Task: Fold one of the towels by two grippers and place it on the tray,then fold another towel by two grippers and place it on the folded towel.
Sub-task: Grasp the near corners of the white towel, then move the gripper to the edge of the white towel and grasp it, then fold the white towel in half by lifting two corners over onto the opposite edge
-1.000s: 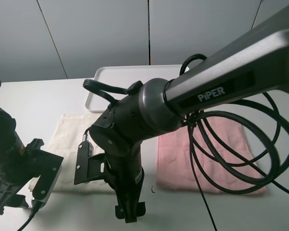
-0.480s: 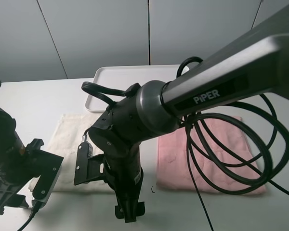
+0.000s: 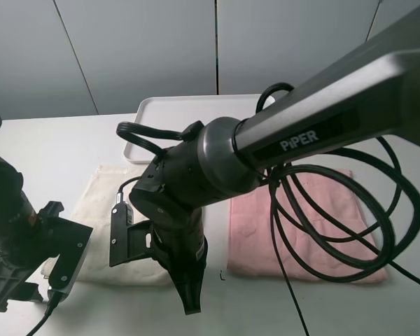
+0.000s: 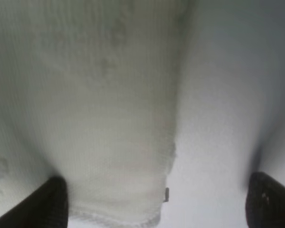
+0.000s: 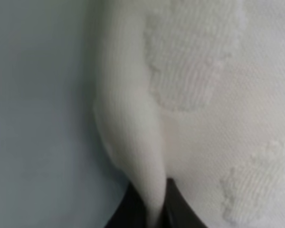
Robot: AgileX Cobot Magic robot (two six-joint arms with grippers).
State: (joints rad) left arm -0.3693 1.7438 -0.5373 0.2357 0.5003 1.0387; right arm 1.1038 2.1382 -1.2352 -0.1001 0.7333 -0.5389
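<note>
Snugly between right fingers (image 5: 180, 211), cream towel (image 5: 133, 142)

Single legible marking: "PiPER", white lettering on dark strip along grey link of right arm (image 3: 315, 133), exterior high view; lettering tilted with link's slope. Small dark tab (image 4: 166, 194) at hem of cream towel (image 4: 109, 118), left wrist view: unreadable.
</note>
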